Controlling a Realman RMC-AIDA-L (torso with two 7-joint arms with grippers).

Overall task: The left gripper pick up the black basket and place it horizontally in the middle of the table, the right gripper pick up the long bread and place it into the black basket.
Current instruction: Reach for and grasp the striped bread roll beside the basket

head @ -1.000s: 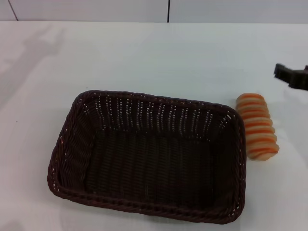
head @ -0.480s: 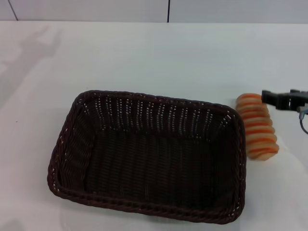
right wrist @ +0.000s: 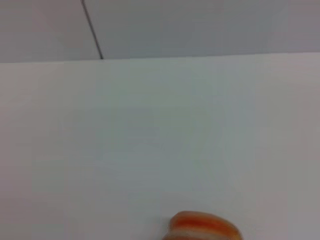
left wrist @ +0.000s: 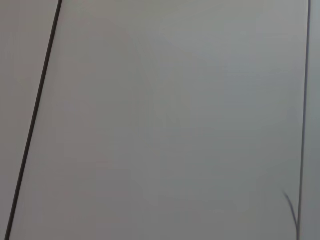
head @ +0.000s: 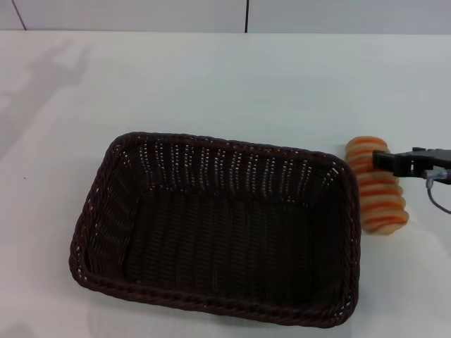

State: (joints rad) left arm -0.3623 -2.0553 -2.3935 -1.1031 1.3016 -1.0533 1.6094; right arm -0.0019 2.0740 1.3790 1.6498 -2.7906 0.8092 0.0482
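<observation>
The black basket [head: 90,211] lies lengthwise across the middle of the white table [head: 211,77], empty. The long bread [head: 381,202], tan with orange stripes, lies on the table just right of the basket's right rim. One end of it shows in the right wrist view [right wrist: 202,226]. My right gripper [head: 381,160] reaches in from the right edge and hangs over the far half of the bread. My left gripper is out of view; the left wrist view shows only a pale panel.
A grey cable [head: 437,201] loops down from the right gripper beside the bread. A wall with a dark seam [head: 246,15] bounds the table's far edge. A thin dark seam [left wrist: 35,115] crosses the panel in the left wrist view.
My right gripper has moved left and down from the right edge to above the bread's far half. The basket and bread have not moved.
</observation>
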